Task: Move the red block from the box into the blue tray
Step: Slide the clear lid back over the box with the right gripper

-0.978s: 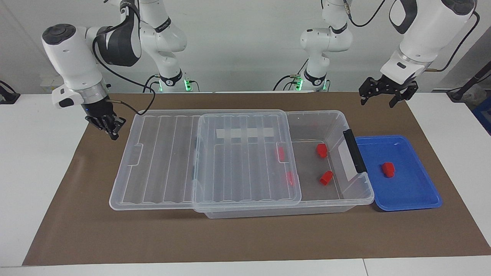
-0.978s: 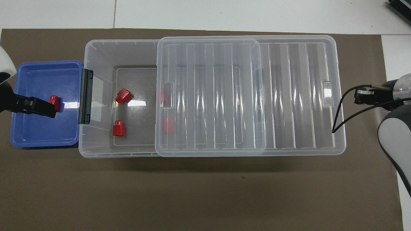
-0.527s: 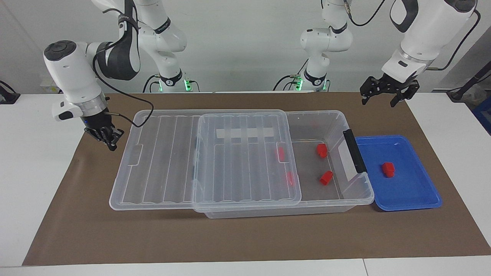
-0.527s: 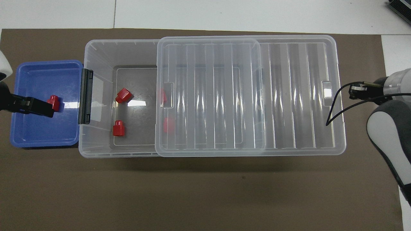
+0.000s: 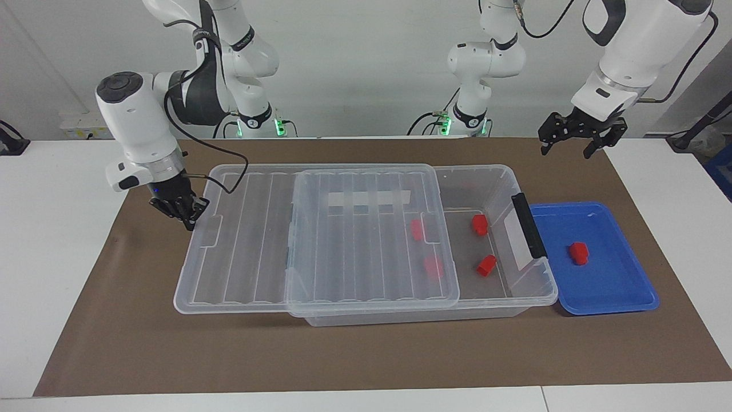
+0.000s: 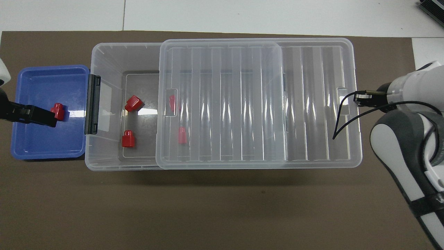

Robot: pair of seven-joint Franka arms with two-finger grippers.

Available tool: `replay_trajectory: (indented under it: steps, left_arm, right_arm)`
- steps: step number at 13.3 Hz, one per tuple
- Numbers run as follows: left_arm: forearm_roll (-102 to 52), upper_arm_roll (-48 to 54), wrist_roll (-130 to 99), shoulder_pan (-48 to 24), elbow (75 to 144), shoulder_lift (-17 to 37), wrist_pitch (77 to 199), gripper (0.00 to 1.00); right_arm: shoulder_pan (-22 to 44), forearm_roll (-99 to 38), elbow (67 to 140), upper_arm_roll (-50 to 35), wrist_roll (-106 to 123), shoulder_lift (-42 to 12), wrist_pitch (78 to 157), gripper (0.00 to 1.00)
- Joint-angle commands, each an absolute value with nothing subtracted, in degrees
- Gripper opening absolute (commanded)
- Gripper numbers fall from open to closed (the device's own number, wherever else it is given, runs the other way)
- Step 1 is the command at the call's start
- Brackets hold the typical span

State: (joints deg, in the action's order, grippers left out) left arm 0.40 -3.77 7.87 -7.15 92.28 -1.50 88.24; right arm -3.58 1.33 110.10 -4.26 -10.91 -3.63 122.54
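One red block (image 5: 579, 253) (image 6: 58, 111) lies in the blue tray (image 5: 617, 286) (image 6: 41, 76), which butts against the box (image 5: 503, 174) (image 6: 104, 52) at its black handle (image 5: 529, 225). Two more red blocks (image 5: 479, 224) (image 5: 486, 265) sit on the box's uncovered floor. Another two (image 5: 417, 229) (image 5: 433, 266) show through the clear lid (image 5: 343, 240) (image 6: 242, 104), which lies slid partway off the box. My right gripper (image 5: 187, 220) is shut, its tips against the lid's overhanging end. My left gripper (image 5: 565, 153) hangs open and holds nothing, over the tray.
A brown mat (image 5: 366, 355) covers the table under everything. The lid overhangs the box toward the right arm's end. White table surface borders the mat at both ends.
My right gripper has moved toward the left arm's end, and the lid has slid that way with it, covering more of the box. The left gripper has barely shifted.
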Motion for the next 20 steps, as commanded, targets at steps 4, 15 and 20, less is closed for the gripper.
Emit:
replay_trajectory:
  steps: [4, 15, 20]
  left_arm:
    - [0.6, -4.1, 7.6, -7.3, 93.7, -2.8, 89.3, 1.0]
    - [0.6, -4.1, 7.6, -7.3, 93.7, -2.8, 89.3, 1.0]
    - [0.6, -4.1, 7.6, -7.4, 93.7, -2.8, 89.3, 1.0]
  right_arm:
    - [2.9, 0.4, 109.8, -4.5, -10.0, -3.8, 123.4, 0.0]
    - [10.7, -1.6, 109.6, -4.5, -10.0, -3.8, 123.7, 0.0]
    - [11.7, -1.7, 109.5, -4.6, -9.8, -4.0, 126.1, 0.0]
